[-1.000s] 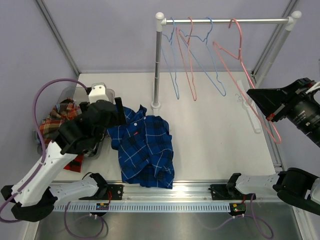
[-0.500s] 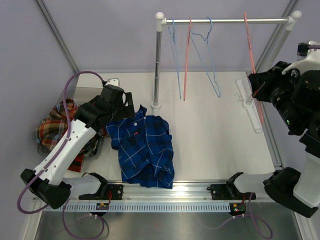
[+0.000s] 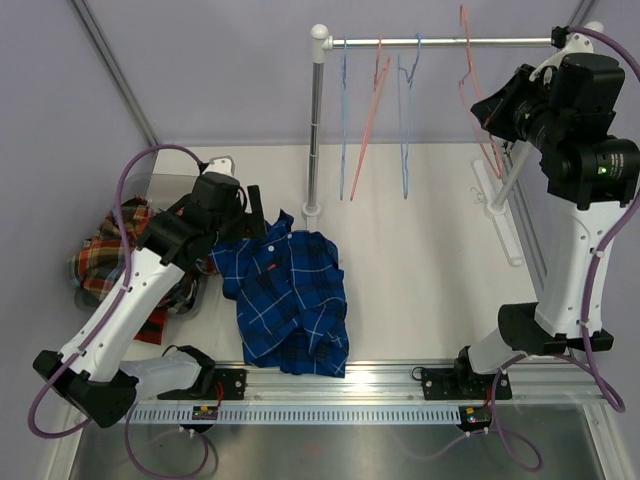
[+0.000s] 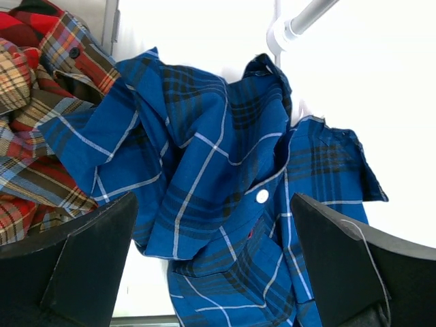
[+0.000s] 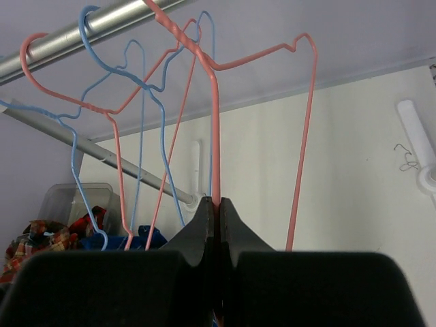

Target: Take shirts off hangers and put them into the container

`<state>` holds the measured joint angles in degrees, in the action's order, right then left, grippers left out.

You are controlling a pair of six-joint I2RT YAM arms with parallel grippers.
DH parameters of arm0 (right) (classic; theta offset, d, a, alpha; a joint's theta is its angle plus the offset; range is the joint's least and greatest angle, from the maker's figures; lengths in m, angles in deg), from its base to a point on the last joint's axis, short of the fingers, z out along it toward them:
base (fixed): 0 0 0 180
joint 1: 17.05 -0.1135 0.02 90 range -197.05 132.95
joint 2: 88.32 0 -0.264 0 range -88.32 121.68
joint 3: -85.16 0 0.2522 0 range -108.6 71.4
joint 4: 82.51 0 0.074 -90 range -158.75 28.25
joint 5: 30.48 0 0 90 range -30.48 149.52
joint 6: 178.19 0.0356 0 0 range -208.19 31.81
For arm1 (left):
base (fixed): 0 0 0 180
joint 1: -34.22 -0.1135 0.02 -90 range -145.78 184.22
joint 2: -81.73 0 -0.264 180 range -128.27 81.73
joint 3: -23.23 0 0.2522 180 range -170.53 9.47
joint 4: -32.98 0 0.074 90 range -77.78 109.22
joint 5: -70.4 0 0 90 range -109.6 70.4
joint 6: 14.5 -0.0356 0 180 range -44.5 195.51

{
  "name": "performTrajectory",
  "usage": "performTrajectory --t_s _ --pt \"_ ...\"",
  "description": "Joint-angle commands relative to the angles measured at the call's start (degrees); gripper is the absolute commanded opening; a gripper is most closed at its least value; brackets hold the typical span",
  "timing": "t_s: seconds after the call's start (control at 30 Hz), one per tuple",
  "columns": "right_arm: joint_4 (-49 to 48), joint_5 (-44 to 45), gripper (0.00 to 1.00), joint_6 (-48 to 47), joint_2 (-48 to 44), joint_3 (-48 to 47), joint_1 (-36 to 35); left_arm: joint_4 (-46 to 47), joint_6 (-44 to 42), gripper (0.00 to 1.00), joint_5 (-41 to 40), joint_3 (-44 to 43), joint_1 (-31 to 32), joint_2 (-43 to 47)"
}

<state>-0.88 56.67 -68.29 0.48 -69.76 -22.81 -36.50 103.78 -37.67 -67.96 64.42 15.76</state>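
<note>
Step in hand: every hanger in view is bare, and the blue shirt is not in the container yet. I judge this the last transfer, with an empty hanger being parked meanwhile.

Landmark: the rail.

- Blue shirt: crumpled on the table, on the near side of the rail's left post, just beside its foot. Its left edge overlaps the tartan shirt.
- Container: left of that post, past the blue shirt, with the tartan shirt heaped in it and spilling over the edge.
- Left gripper: fingers spread wide, nothing between them, hanging over the blue shirt's collar and front.
- Right gripper: fingers pinched tight on the wire of a pink hanger at the rail's right end. Its hook is raised above the bar.
- Three more hangers on the rail, two blue and one pink.

Next move, as I read it: lower the left gripper, close on a thick fold so the cloth comes up in one bunch, then carry it left over the container wall.

Surface: smooth white tabletop. Room: plain lilac-grey walls with metal struts.
</note>
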Motion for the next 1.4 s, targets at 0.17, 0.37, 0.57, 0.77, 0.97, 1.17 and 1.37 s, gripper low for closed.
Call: performTrajectory --t_s 0.17,0.37,0.57,0.77,0.97,1.17,1.37 --pt "-10.3 -10.7 0.00 1.7 1.5 4.1 3.5 1.8 -0.5 0.99 -1.6 3.2 -3.0 1.5" --pt "-14.2 -8.3 0.00 1.6 -5.5 17.1 3.5 3.9 0.4 0.99 4.6 5.4 -7.3 -1.4" --pt "-15.6 -6.5 0.00 1.1 -12.4 27.0 3.6 3.8 0.6 0.99 7.2 4.4 -8.1 -2.8" --pt "-15.1 -7.3 0.72 -0.4 -16.9 28.8 3.6 6.7 2.2 0.99 14.4 8.3 -8.3 -4.1" --pt "-13.5 -8.2 0.92 -2.0 -20.2 26.8 3.5 9.8 4.2 0.99 19.2 14.5 -7.5 -5.1" --pt "-16.1 -12.4 0.94 -1.1 -24.0 29.4 3.6 14.6 7.5 0.99 20.6 19.4 -1.7 -8.5" --pt "-17.3 -14.0 0.95 -1.2 -27.2 32.4 3.5 15.4 10.5 0.99 14.2 18.0 4.4 -18.1"
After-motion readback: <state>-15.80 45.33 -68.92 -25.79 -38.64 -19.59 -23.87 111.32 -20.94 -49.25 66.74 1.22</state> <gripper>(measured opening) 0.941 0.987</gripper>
